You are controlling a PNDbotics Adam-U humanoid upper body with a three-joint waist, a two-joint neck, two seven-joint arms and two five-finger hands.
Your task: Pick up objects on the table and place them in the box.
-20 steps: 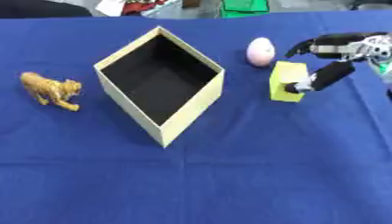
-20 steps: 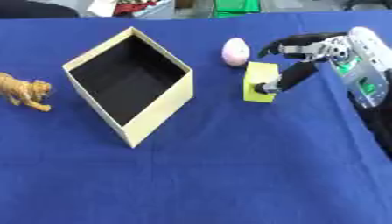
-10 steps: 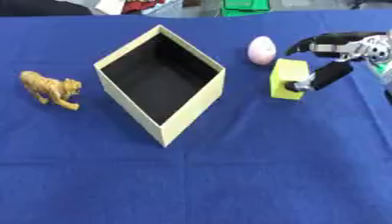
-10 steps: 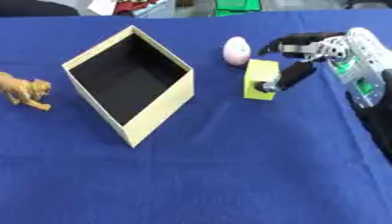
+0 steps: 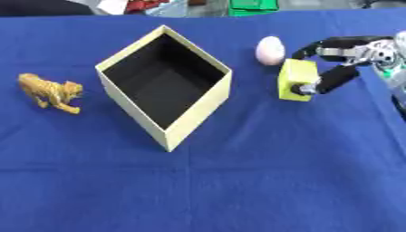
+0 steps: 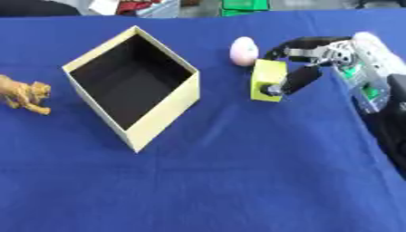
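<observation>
Reaching in from the right edge of the blue-cloth tabletop [image 5: 238, 190], the robot's black and silver right hand [image 6: 305, 61] is closing round a small yellow-green rectangular block [image 5: 297, 80]; the thumb is pressing against the block's near right face while the curled fingers [image 5: 333, 44] are arching over its far side. The block is sitting upright on the cloth toward the far right part of the tabletop. Just beyond it, a pale pink egg-shaped object [image 5: 269, 50] is lying near the far edge, close to the block but not clearly touching it. An open cream cardboard box with a dark inside [image 5: 198, 108] is standing near the middle, turned corner-on. A small tan toy tiger figure [image 5: 50, 92] is standing by the left edge, well apart from the box.
</observation>
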